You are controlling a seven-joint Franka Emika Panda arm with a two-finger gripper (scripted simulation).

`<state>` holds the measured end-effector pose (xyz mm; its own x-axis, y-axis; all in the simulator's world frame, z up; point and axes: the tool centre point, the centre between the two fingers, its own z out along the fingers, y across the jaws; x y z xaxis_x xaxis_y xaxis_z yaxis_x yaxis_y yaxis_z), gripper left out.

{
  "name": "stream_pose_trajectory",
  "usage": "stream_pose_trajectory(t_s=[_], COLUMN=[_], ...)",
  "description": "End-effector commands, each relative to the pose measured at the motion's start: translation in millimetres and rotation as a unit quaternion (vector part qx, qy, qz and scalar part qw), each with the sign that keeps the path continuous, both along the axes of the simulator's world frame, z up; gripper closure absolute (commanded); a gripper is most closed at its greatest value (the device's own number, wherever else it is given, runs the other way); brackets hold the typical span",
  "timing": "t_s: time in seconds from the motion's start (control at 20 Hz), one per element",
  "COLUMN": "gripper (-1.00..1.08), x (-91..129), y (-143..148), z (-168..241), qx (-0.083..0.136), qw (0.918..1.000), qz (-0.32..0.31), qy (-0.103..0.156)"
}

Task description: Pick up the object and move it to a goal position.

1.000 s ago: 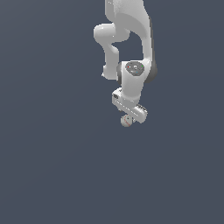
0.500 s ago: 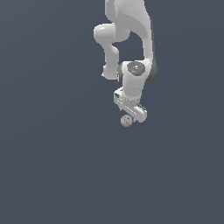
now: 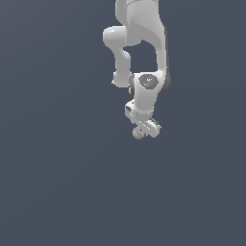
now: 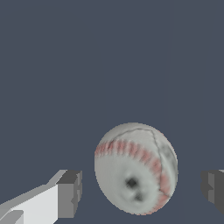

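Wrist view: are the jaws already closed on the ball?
No. In the wrist view the ball sits between the two dark pads, with a clear gap of floor showing on each side of it.

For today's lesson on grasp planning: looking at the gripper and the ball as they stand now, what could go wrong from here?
1. In the wrist view the ball sits between the fingers with gaps on both sides; being round, it could roll away when one finger touches first.
2. The ball lies nearer one finger than the other, so the gripper may close off-centre and squeeze it out.
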<state>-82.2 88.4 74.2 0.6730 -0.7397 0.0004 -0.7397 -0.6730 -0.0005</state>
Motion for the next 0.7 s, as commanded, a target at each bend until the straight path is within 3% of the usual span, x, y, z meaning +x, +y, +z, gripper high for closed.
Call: stream_pose_trajectory(t_s=[0.0, 0.35, 0.4, 0.65], gripper=[-0.92, -0.92, 1.08, 1.08], x=[-0.7, 0.0, 0.0, 0.0], y=[0.0, 0.1, 0.1, 0.1], z=[-12.4, -26.5, -26.5, -26.5], qx=[0.0, 0.0, 0.0, 0.0], qw=[1.0, 1.0, 1.0, 1.0], qz=[0.0, -0.001, -0.001, -0.001], qy=[0.0, 0.0, 0.0, 0.0])
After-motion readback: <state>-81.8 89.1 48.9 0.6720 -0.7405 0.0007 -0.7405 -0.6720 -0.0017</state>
